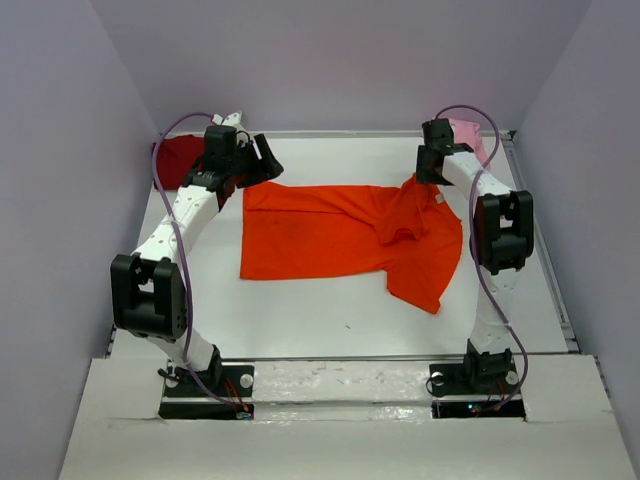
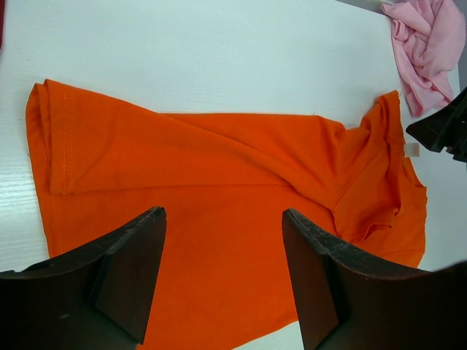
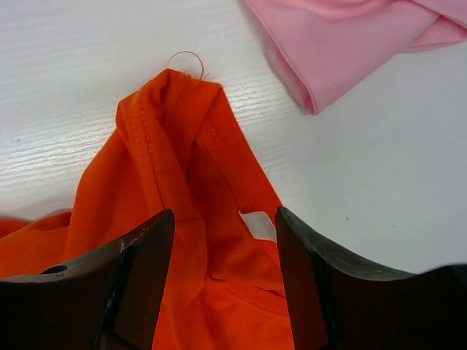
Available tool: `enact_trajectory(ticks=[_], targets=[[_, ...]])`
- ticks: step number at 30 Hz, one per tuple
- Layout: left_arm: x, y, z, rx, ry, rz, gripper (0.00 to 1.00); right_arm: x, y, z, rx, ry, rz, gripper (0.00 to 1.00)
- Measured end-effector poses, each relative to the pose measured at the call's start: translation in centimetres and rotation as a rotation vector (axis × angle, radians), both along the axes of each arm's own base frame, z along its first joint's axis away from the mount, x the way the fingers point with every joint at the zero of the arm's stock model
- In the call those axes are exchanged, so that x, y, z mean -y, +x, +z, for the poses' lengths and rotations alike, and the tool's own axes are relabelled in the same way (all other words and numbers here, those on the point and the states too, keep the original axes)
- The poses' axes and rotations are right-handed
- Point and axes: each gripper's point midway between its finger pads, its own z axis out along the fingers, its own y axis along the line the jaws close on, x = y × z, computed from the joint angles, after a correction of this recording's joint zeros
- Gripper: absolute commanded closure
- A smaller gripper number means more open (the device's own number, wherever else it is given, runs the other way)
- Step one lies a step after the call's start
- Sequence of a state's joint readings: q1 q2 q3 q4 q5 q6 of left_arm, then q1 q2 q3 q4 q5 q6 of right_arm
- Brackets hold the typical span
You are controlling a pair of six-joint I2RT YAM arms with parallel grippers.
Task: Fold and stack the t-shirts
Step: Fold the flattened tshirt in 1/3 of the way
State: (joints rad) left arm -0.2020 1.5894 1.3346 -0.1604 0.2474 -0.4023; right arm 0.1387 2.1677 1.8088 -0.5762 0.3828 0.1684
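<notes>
**Folding barely begun: one shirt laid out, two waiting**

We are judging the job to be in its early part. The orange t-shirt (image 1: 340, 235) is lying across the middle of the table (image 1: 300, 310). It is lying mostly flat on its left side but bunching and doubling over itself towards the right, so we are not counting it as folded. The dark red t-shirt (image 1: 178, 158) is sitting crumpled in the far left corner, partly hidden behind the left arm. The pink t-shirt (image 1: 468, 132) is lying in a heap in the far right corner. No stack is forming yet, and all three folds are waiting to be done.

The left gripper (image 2: 222, 215) is hovering above the orange cloth near its far left corner, jaws spread and nothing between them. The right gripper (image 3: 225, 215) is hanging over the orange collar by the white label (image 3: 257, 224), jaws likewise spread, with the cloth lying beneath them unpinched.

We are counting three t-shirts, one of each colour, and two grippers. None of the shirts is folded or stacked.
</notes>
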Motion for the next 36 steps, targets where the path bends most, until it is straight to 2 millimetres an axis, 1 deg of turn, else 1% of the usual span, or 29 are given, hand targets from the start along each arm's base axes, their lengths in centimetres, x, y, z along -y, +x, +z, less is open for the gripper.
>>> enact_trajectory(ticks=[6,9,11,16,19,20,22,27,28,29,32,36], targets=[[0.0,0.0,0.0,0.000,0.000,-0.001,0.26,-1.3,0.4,-0.1,0.004,0.067,0.030,0.37],[0.0,0.0,0.0,0.000,0.000,0.000,0.26,-2.1,0.5,-0.7,-0.004,0.093,0.047,0.37],[0.0,0.0,0.0,0.000,0.000,0.000,0.26,-2.5,0.6,-1.3,-0.015,0.103,0.057,0.38],[0.0,0.0,0.0,0.001,-0.001,-0.001,0.26,-3.5,0.5,-3.3,-0.054,0.123,0.076,0.44],[0.0,0.0,0.0,0.001,-0.001,-0.001,0.26,-3.9,0.4,-4.1,-0.069,0.138,0.085,0.60],[0.0,0.0,0.0,0.001,-0.001,-0.001,0.26,-4.0,0.4,-4.2,-0.071,0.142,0.084,0.69],[0.0,0.0,0.0,0.001,-0.002,-0.002,0.26,-4.1,0.3,-4.4,-0.076,0.147,0.086,0.78],[0.1,0.0,0.1,0.002,-0.003,-0.004,0.26,-4.1,0.4,-4.4,-0.074,0.146,0.088,0.81],[0.1,0.0,0.1,0.003,-0.002,-0.004,0.26,-4.1,0.4,-4.4,-0.074,0.145,0.088,0.83],[0.1,0.0,0.1,0.003,-0.003,-0.004,0.26,-4.1,0.4,-4.4,-0.074,0.144,0.088,0.93],[0.1,0.0,0.1,0.003,-0.003,-0.005,0.26,-3.8,0.4,-4.3,-0.074,0.127,0.089,1.00],[0.2,0.0,0.1,0.004,-0.004,-0.007,0.26,-2.9,0.5,-4.1,-0.070,0.079,0.075,1.00]])
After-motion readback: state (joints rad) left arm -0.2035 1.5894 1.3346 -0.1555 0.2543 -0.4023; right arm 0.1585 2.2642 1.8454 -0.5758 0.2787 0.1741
